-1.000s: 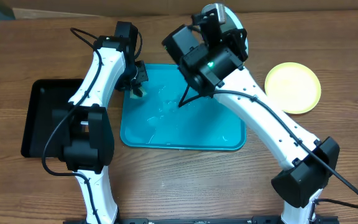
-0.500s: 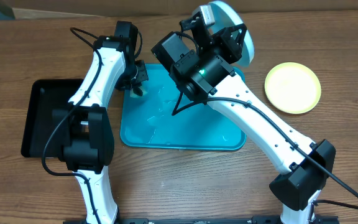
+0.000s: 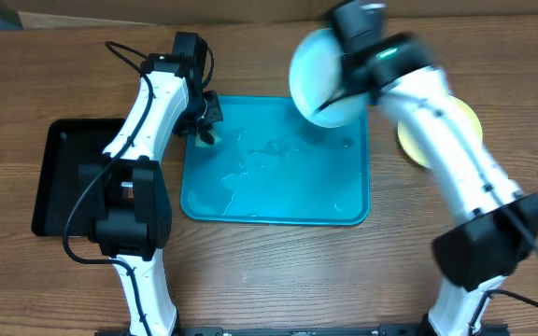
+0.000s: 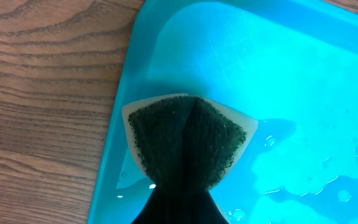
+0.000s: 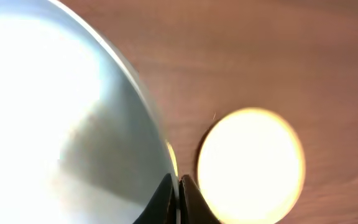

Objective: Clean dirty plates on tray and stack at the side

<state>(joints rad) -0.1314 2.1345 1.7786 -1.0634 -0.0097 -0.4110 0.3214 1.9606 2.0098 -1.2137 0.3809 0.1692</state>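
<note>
Two plates are counted: a white plate (image 3: pixel 320 79), pinched at its rim by the right gripper (image 5: pixel 178 186) above the far right corner of the tray (image 3: pixel 278 191), and a yellow-green plate (image 5: pixel 250 165) lying on the table beside the tray. One green sponge (image 4: pixel 185 143), clamped by the left gripper (image 3: pixel 205 123), is shown clearly only at the left wrist; one black bin (image 3: pixel 63 177) is seen only overhead.

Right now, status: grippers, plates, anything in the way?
Left gripper shut on sponge at tray corner. Right gripper shut on white plate, over tray's far edge. Yellow plate on table beside; nothing between.
</note>
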